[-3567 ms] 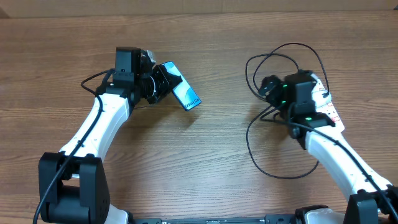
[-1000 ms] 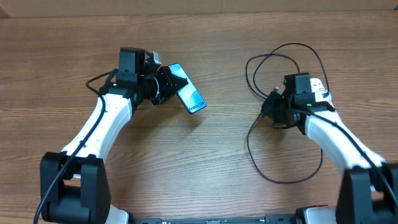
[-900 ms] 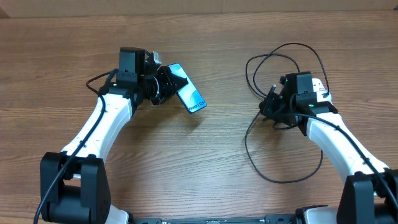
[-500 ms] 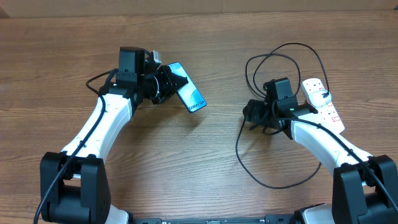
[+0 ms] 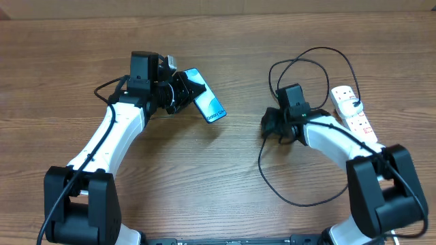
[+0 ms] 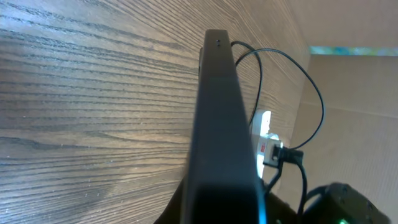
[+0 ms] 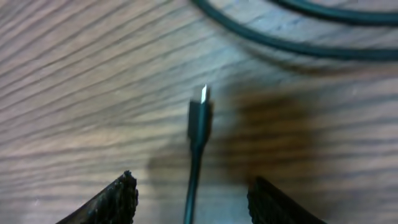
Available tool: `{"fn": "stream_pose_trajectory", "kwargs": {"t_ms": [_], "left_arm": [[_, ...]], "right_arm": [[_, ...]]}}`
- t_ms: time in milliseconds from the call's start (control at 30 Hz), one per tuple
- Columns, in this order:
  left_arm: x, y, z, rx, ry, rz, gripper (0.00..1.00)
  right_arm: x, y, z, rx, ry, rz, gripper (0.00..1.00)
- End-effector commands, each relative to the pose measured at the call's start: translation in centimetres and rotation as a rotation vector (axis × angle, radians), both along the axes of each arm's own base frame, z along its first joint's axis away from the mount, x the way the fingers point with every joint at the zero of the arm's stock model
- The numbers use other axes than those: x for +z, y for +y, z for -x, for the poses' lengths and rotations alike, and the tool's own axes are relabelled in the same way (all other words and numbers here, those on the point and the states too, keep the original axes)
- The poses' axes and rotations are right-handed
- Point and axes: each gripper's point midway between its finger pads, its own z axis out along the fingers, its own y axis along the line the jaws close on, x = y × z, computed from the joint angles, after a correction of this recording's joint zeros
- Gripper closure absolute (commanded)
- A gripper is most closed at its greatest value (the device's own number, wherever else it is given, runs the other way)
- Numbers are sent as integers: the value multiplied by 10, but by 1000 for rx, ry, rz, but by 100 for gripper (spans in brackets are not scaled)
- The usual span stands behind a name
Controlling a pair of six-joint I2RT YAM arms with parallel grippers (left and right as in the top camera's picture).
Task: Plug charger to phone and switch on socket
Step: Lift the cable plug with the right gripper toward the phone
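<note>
From overhead, my left gripper [image 5: 176,92] sits upper left of centre, clamped on one end of the phone [image 5: 206,104]. It holds the phone tilted, with the free end pointing toward the middle of the table [image 5: 218,197]. I judge this is to offer that end to my other arm. Whether its lower corner rests on the wood I cannot tell. My right gripper [image 5: 269,124] hangs right of centre over the charger [image 5: 262,167], whose black loops sprawl around it. The socket [image 5: 352,107] lies near the right edge, well clear of both grippers, so its switch is a later job.

In the left wrist view, the phone runs up the middle of the frame edge-on, with the socket and cable beyond it at lower right.

In the right wrist view, my jaws stand spread, one fingertip [image 7: 121,196] at lower left and the other at lower right. The plug [image 7: 199,118] lies on the wood at centre, its metal tip pointing up the frame. Neither pad touches it. I sit astride the cable so that closing would likely pinch just behind the plug.
</note>
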Motion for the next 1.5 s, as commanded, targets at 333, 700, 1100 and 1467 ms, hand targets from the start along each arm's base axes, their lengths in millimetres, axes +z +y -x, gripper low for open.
{"fn": "stream_pose_trajectory", "kwargs": {"t_ms": [333,700,1100,1467], "left_arm": [[6,-9,4,-31,-1,38,96],[7,-10,5,-37,1,46,96],[63,-7,-11,-192,-265,226,96],[110,25,-25,-220,-460,326,96]], "right_arm": [[-43,9,33,52,185,92,68],[-63,10,52,3,296,117,96],[91,73,32,447,142,-360,96],[181,111,108,830,21,-580,96]]}}
